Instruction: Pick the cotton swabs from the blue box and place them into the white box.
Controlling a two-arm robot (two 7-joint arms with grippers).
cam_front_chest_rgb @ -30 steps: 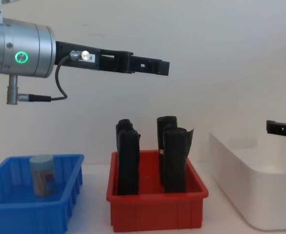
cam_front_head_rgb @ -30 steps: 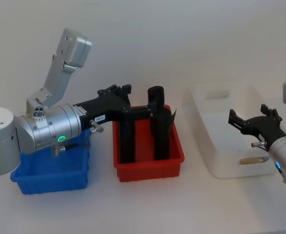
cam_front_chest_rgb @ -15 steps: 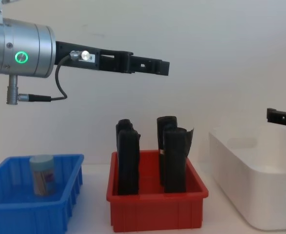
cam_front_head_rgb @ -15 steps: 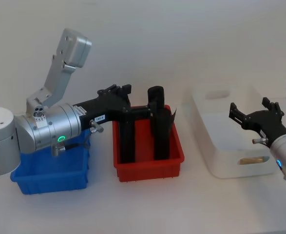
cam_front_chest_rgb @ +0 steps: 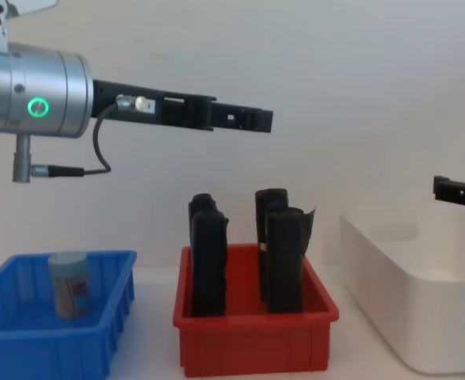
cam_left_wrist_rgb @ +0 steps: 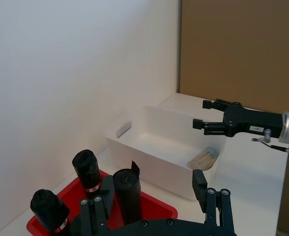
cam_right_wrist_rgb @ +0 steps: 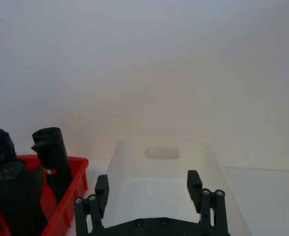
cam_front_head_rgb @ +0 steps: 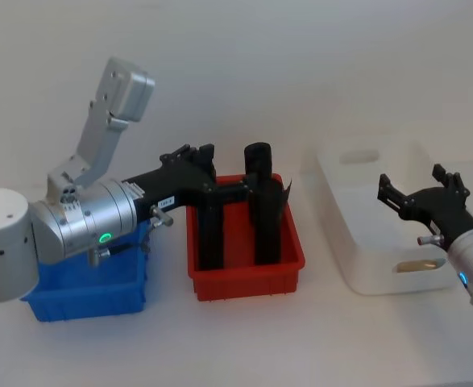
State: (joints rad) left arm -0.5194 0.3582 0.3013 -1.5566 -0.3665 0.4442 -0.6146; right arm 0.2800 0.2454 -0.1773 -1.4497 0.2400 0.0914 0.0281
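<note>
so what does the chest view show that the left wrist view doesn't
Chest view: a swab tub standing in the blue box, and the left pincer from the side, high over the red bin. Left wrist view: a second tub lying inside the white box, and the right pincer open over that box. Both: the red bin, its black rolls and the white box.

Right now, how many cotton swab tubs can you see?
2. One cotton swab tub stands upright in the blue box; the other lies on its side in the white box. More may be hidden in the blue box.
</note>
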